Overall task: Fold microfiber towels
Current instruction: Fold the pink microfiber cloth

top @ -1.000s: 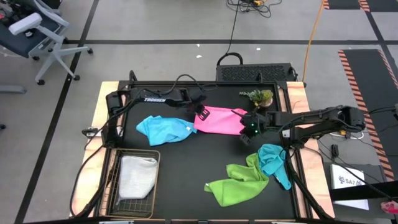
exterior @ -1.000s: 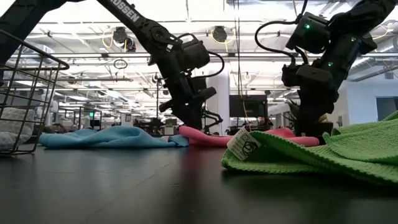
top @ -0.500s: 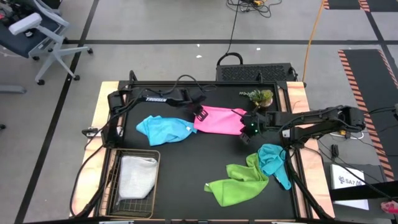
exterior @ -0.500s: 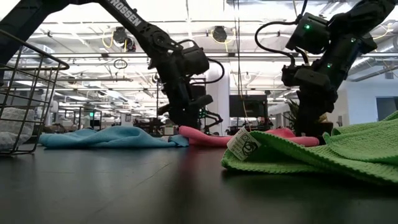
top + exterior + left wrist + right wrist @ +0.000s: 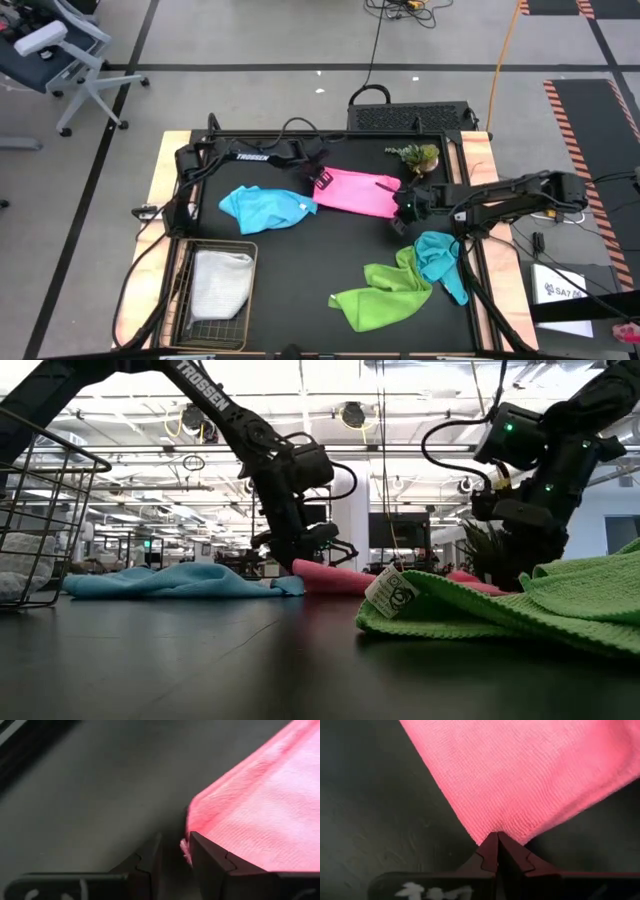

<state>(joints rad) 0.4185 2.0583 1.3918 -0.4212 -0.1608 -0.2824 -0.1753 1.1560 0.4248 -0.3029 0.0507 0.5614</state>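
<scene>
The pink towel (image 5: pixel 360 192) lies spread on the black table, far of the middle. My right gripper (image 5: pixel 402 208) is shut on its near right corner. My left gripper (image 5: pixel 322 182) stands low at the towel's left end, slanting down, fingers a little apart; the towel's left corner (image 5: pixel 192 820) lies by one finger. The light blue towel (image 5: pixel 264 208) lies crumpled left of the pink one. The lime green towel (image 5: pixel 382 296) and the teal towel (image 5: pixel 438 256) lie bunched together at the near right. A pale grey-white towel (image 5: pixel 220 282) lies in the wire basket. My left gripper has the fringe of the pink towel's left corner (image 5: pixel 185 849) in the gap, against the inner side of one finger (image 5: pixel 205 857). Whether it grips the cloth, I cannot tell. My right gripper pinches the towel's near right corner (image 5: pixel 496 831) between its two fingertips, slanting down from the table's right side. How many layers it holds, I cannot tell. The cloth runs away from the fingers, smooth and low over the table.
The wire mesh basket (image 5: pixel 180 300) stands at the near left corner. A small potted plant (image 5: pixel 418 155) stands at the far right, close behind my right arm. Bare black table (image 5: pixel 300 260) lies between the basket and the green towel.
My right gripper has sunk toward the table and gone a little toward the right edge with the pink towel's corner, so the towel's right end now lies drawn out flatter. My left gripper has come down a little at the towel's left end.
</scene>
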